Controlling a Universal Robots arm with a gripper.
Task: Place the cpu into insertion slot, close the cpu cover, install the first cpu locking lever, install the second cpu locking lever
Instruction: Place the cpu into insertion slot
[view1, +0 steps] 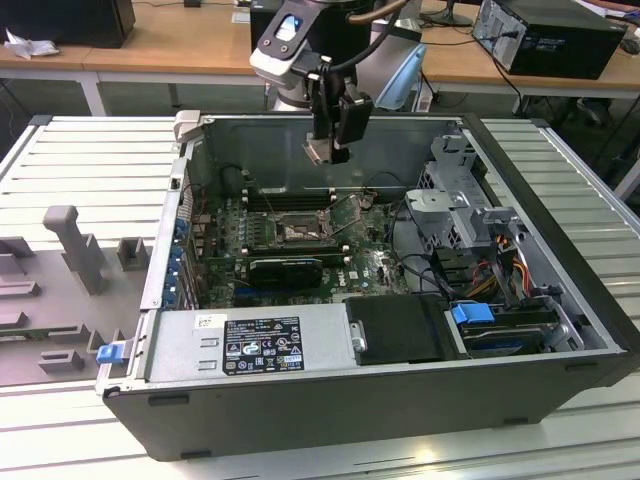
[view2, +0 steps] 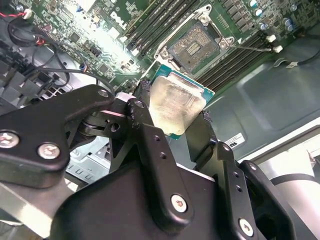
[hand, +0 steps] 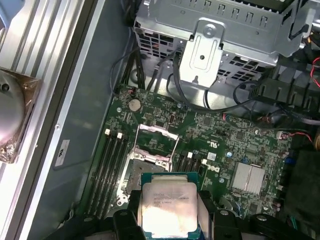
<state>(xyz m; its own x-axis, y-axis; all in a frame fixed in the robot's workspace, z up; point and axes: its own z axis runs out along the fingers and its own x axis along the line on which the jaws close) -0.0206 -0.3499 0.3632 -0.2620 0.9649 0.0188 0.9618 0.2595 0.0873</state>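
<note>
My gripper (view1: 328, 148) hangs high over the open computer case, shut on the cpu (view1: 318, 151), a flat pale metal square on a green edge. In both wrist views the cpu (view2: 177, 107) (hand: 169, 202) sits clamped between the black fingers (view2: 145, 127) (hand: 216, 220). The insertion slot (view1: 298, 232) (view2: 197, 42) (hand: 135, 172) lies below on the green motherboard, its pin field bare. The cpu cover (hand: 157, 144) stands tilted open at the slot's right side. The cpu is well above the slot and apart from it.
Long black memory slots (hand: 111, 160) flank the slot. A black finned block (view1: 285, 268) lies in front of it, and a power supply (view1: 250, 345) closes the case front. A metal drive cage (view1: 452, 200) with cables stands on the exterior view's right.
</note>
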